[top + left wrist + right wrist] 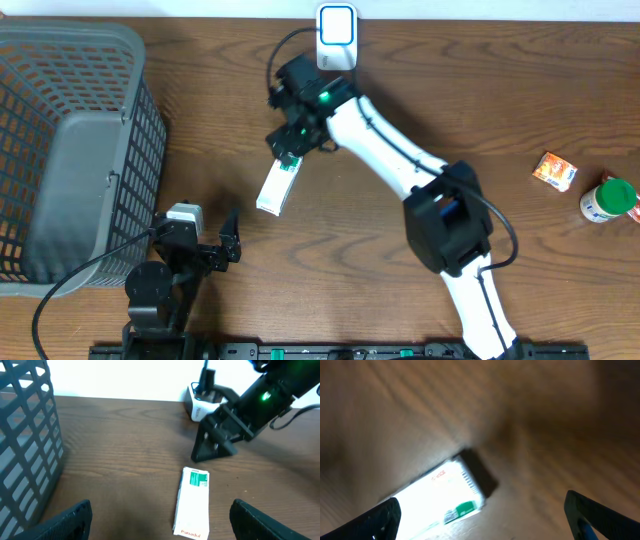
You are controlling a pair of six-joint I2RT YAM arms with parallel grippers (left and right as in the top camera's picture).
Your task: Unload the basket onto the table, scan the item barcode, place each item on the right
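A brown wooden surface [480, 90] fills the view, with a big grey plastic basket [60, 150] taking up the left side. The white right arm [390, 150] reaches from the lower right up toward the upper middle, and its tool [288, 152] hangs with the jaws spread wide, gripping nothing, right over the upper end of a long white box [278, 186] with a green patch. That box lies flat on the surface, left of centre, below the white scanner [337, 35] at the top edge. The left tool [200, 232] sits at the lower left, jaws also wide apart and empty, near the box's lower end. At the far right lie a small orange packet [554, 171] and a green-capped bottle [608, 199].
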